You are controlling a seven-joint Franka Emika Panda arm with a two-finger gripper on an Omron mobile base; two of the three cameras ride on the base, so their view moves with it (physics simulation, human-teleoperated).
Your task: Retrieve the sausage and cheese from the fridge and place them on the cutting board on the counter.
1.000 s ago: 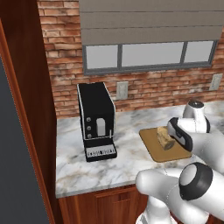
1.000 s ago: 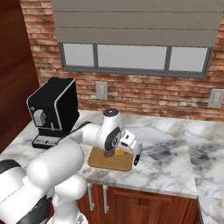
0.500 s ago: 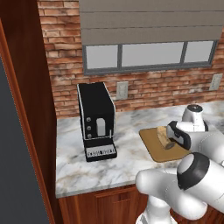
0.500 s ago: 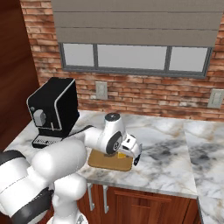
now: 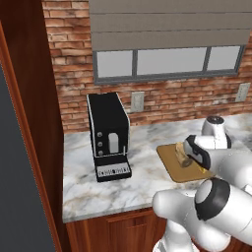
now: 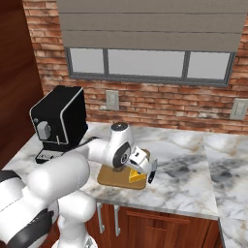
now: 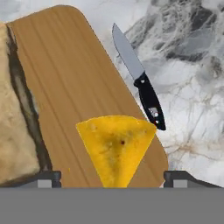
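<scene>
The cheese (image 7: 116, 144), a yellow wedge, lies on the tan wooden cutting board (image 7: 78, 74) near its corner. My gripper (image 7: 112, 177) hovers just over it, open. Its fingertips (image 7: 48, 177) stand wide apart on either side of the wedge, with gaps showing. From the right base view the gripper (image 6: 145, 168) hangs low over the cheese (image 6: 137, 178) at the board's (image 6: 109, 175) right end. In the left base view the hand (image 5: 196, 151) sits over the board (image 5: 170, 165). The sausage is on the board too. Whether the dark grey panel (image 5: 15, 187) at the far left is the fridge, I cannot tell.
The tan sausage lies on the board's other side. A black-handled knife (image 7: 140, 85) rests on the marble counter (image 6: 184, 179) beside the board. A black coffee machine (image 5: 109, 135) stands to the left, against the brick wall.
The jaws have opened and let the cheese go onto the board. The hand has sunk slightly lower over the board's end.
</scene>
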